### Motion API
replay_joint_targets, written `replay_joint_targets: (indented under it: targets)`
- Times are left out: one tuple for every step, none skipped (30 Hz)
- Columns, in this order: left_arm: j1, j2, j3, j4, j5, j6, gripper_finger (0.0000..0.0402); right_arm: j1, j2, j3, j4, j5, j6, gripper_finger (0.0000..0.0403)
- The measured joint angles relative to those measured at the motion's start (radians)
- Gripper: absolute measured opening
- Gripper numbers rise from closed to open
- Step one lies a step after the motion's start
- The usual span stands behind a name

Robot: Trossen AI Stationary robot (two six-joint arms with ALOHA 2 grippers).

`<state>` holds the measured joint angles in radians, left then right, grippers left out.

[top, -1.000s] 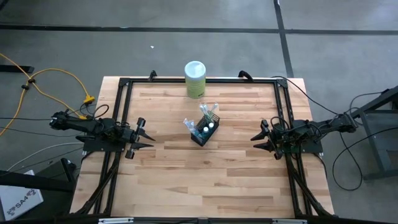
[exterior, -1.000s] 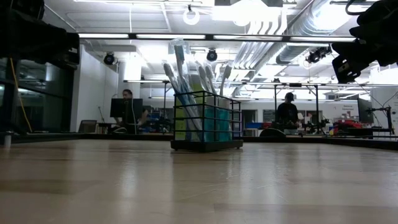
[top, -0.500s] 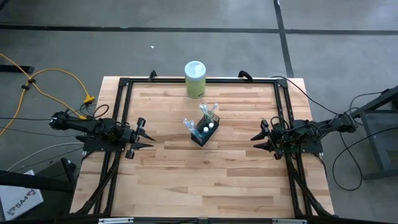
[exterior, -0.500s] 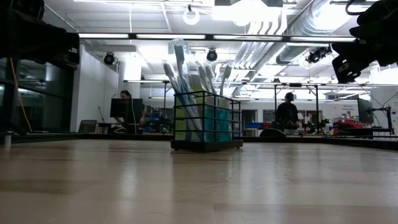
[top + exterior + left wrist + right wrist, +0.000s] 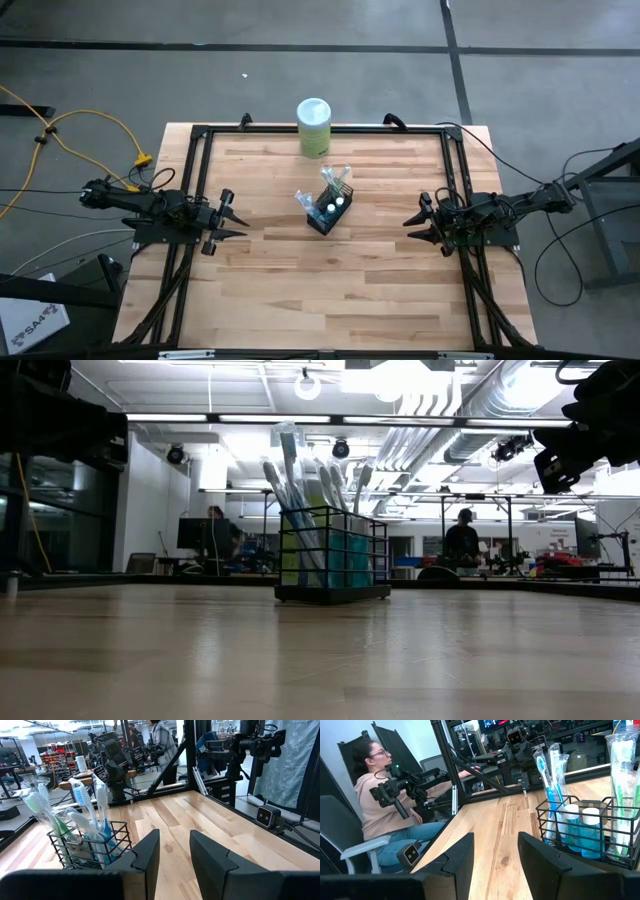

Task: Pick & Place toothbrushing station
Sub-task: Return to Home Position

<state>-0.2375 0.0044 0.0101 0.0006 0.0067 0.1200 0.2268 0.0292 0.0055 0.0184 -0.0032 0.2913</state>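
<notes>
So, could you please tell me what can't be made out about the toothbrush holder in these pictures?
High view: the wire holder is too small to count its toothbrushes.
Right wrist view: the picture's edge cuts off the holder's right end.
Low view: the teal tubes merge behind the mesh, so they can't be told apart.

The right hand (image 5: 495, 845) is hovering in the foreground with its fingers spread. Beyond it, a black wire-mesh holder (image 5: 580, 854) is standing on the wooden surface (image 5: 505, 825), carrying toothbrushes (image 5: 543, 767) and two teal white-capped tubes (image 5: 571, 822). A person (image 5: 375, 815) is sitting in the background.
</notes>
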Motion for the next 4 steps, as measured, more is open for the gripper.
replay_joint_targets:
  targets:
    - [0.000,0.000,0.000,0.000,0.000,0.000,0.0103,0.000,0.000,0.000,0.000,0.000,0.000,0.0144]
    - [0.000,0.000,0.000,0.000,0.000,0.000,0.0103,0.000,0.000,0.000,0.000,0.000,0.000,0.0144]
    - [0.000,0.000,0.000,0.000,0.000,0.000,0.0103,0.000,0.000,0.000,0.000,0.000,0.000,0.0144]
    - [0.000,0.000,0.000,0.000,0.000,0.000,0.0103,0.000,0.000,0.000,0.000,0.000,0.000,0.0144]
